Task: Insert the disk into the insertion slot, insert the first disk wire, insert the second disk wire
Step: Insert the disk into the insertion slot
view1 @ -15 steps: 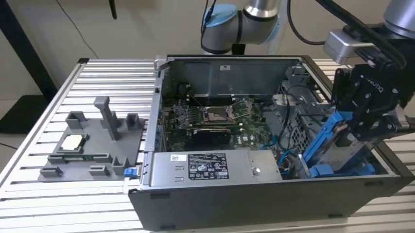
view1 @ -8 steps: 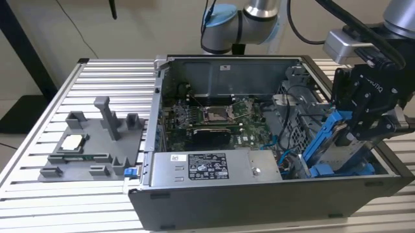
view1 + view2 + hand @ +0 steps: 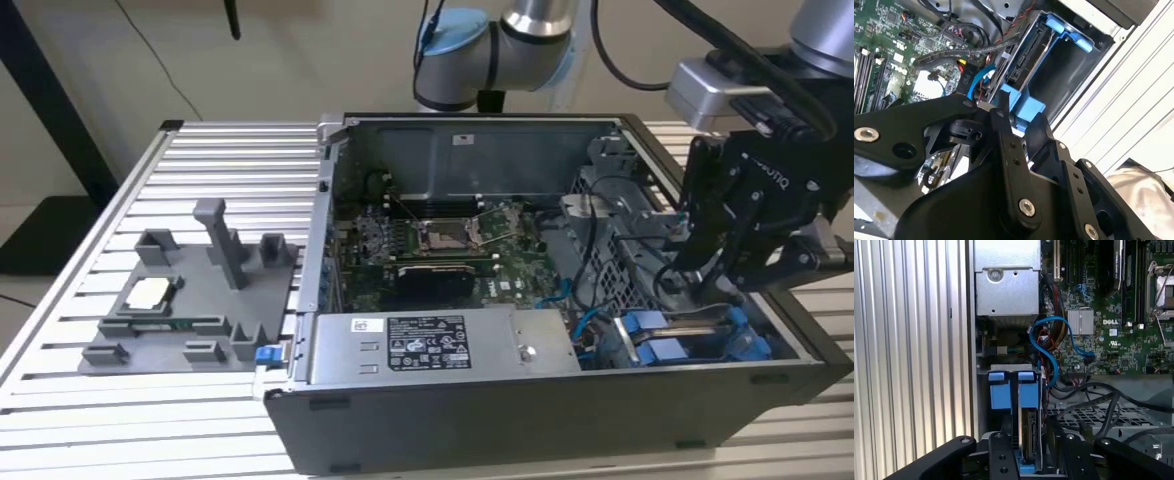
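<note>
- The black gripper [image 3: 1026, 461] hangs just over the slot [image 3: 1004, 369]. One of its fingers [image 3: 1002, 112] stands on each side of the disk's blue frame, but they are not pinching it.
- The disk [image 3: 1029, 435] stands on edge inside the slot, against one side of it. Its connector edge is bare, with no wire plugged in. The other half of the slot beside it is dark and open in the second wrist view.
- Two blue plastic tabs sit side by side at the slot's grey metal rim, one in line with the disk and one beside it.
- A blue cable [image 3: 1054, 319] loops just beyond the slot, among red and black wires, and its far end is plugged into the circuit board [image 3: 1114, 340].
- A grey power box [image 3: 427, 345] with a white label sits next to the slot, towards the exterior view's left, along the same wall of the computer case [image 3: 534, 420].
- The circuit board lies farther from the slot, on the floor of the case, with its processor socket uncovered.
- The case lies on its side with the cover off, on a ribbed metal table [image 3: 214, 170].
- Well apart from the slot, outside the case on the exterior view's left, a grey tray [image 3: 187, 300] holds upright posts and a small square chip.
- The arm [image 3: 534, 30] rises behind the case, far from the slot.
</note>
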{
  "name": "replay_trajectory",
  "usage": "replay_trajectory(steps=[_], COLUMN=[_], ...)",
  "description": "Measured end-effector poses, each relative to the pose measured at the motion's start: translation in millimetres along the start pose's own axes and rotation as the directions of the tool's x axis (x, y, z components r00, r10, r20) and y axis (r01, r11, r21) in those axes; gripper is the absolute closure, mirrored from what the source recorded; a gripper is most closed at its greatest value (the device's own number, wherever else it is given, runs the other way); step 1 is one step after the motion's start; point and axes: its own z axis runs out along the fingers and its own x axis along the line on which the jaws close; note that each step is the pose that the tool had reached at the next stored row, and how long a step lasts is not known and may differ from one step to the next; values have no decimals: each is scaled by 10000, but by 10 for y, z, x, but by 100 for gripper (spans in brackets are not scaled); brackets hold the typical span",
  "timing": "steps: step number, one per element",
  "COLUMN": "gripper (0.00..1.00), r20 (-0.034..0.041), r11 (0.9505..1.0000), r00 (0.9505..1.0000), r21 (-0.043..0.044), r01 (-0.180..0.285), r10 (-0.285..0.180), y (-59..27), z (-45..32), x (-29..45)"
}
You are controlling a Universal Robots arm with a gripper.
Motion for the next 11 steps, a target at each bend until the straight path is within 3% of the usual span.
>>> replay_trajectory(steps=[4, 7, 11], gripper=[59, 59, 59], r20=[17, 56, 171], r11=[10000, 10000, 10000], r00=[10000, 10000, 9999], r21=[0, -2, -6], r01=[0, 1, 0], r10=[0, -1, 0], y=[0, 1, 3], z=[-72, -79, -79], x=[-2, -29, -93])
